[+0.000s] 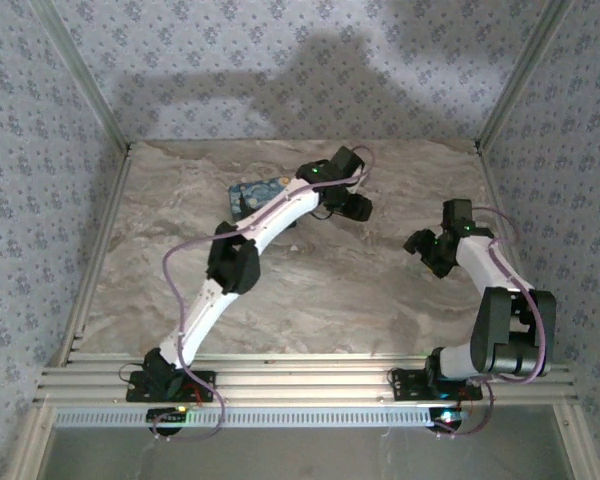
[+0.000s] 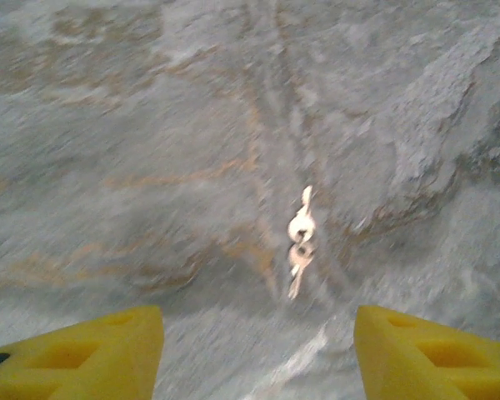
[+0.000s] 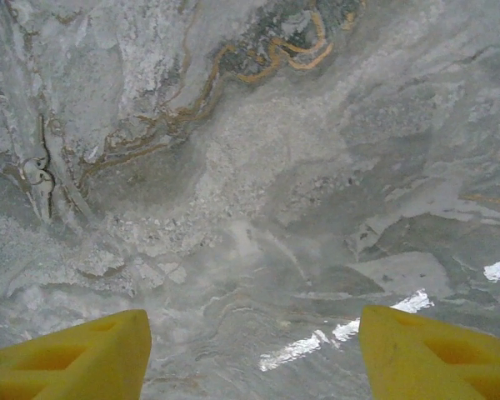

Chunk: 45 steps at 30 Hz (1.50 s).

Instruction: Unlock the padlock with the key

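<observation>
The key (image 2: pixel 300 242) was seen just ahead of the left gripper (image 2: pixel 257 335), between its wide-spread, empty jaws, its long axis pointed straight away.

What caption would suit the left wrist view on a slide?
Open yellow-fingered left gripper poised over a small silver key on grey marbled tabletop.

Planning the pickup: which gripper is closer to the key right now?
Left. The key lies just ahead of the left gripper, roughly centred between its open fingers. From the right gripper it looks smaller and sits far off to one side.
</observation>
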Available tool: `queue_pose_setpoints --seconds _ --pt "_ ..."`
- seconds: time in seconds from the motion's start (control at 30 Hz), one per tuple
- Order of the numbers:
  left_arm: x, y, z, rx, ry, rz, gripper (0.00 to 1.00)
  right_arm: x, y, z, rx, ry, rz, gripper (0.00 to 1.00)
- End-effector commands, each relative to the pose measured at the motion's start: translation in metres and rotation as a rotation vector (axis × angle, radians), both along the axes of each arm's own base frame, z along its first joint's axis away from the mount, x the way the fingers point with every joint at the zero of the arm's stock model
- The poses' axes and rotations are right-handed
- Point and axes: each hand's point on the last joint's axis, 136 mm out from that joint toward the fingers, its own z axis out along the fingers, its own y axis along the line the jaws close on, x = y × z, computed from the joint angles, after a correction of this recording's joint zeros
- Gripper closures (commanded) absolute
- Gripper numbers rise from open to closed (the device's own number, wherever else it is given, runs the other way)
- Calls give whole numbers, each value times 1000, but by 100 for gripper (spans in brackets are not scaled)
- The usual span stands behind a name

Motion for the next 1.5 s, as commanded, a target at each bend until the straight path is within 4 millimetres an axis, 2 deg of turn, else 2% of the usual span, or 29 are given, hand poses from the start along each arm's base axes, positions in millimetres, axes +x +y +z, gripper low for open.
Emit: queue_pose_setpoints --seconds 0.0,0.13,0.3,0.5,0.7,0.9,1.0,1.13,1.37,1.47 --pt "-1 -10 0 -6 -3 1 40 -2 -4 -2 13 -2 0 33" --pt "3 -29 -20 -43 -18 0 43 1 -6 -2 17 -17 12 33" --pt "9 -33 -43 -18 -46 -12 46 1 -6 -5 26 -6 25 33" --pt "-5 -45 -60 4 -51 -73 46 2 -4 -10 38 -3 25 33" --pt "-11 -43 -82 46 -32 -79 46 1 -3 -10 50 -1 22 33" --pt "-21 -38 -95 89 2 -105 48 -2 -2 -8 53 -4 18 33" --pt "-29 -35 -95 107 20 -126 52 -4 0 -5 57 -13 14 33" --pt "-41 -32 -88 119 41 -176 68 -8 1 -2 59 -23 8 34" --pt "-49 -23 -69 137 22 -214 94 -19 -1 10 39 -56 -11 34" --pt "-52 -20 -59 136 10 -237 98 -21 1 14 49 -71 -26 34"
